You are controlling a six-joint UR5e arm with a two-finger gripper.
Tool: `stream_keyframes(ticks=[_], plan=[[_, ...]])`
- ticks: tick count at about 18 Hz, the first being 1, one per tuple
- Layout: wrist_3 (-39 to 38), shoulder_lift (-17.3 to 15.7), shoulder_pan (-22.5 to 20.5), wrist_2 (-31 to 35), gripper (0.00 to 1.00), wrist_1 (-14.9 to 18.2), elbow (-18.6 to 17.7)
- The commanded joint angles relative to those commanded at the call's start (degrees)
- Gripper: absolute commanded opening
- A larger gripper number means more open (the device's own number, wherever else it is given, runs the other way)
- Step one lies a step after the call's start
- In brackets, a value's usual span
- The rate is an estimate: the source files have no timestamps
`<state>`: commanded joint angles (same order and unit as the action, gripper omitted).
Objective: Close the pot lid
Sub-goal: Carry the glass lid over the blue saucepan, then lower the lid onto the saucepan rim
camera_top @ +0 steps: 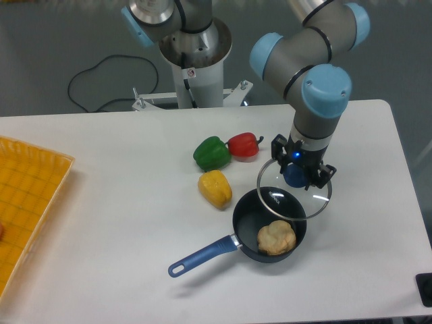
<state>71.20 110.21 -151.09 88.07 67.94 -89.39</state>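
Black two-finger gripper (295,174) clamps the round clear glass lid (294,192) by its blue knob, overlapping the small dark blue-handled saucepan (269,223) just below it.

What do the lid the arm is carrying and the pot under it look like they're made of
The pot lid looks like clear glass with a thin metal rim: the table and pot show through it, and it catches a small glare. Its knob is blue, probably plastic. The pot looks like dark matte-coated metal, though that is uncertain; its long handle is blue.
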Motion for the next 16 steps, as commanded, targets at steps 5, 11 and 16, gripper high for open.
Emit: stream_keyframes(ticks=[5,11,16], plan=[[-2.46,1.32,1.76,0.44,0.48,0.26,1.06],[-5.89,2.37,3.08,0.44,0.48,0.7,2.2],[-7.91,3.52,4.4,0.44,0.48,0.79,3.17]])
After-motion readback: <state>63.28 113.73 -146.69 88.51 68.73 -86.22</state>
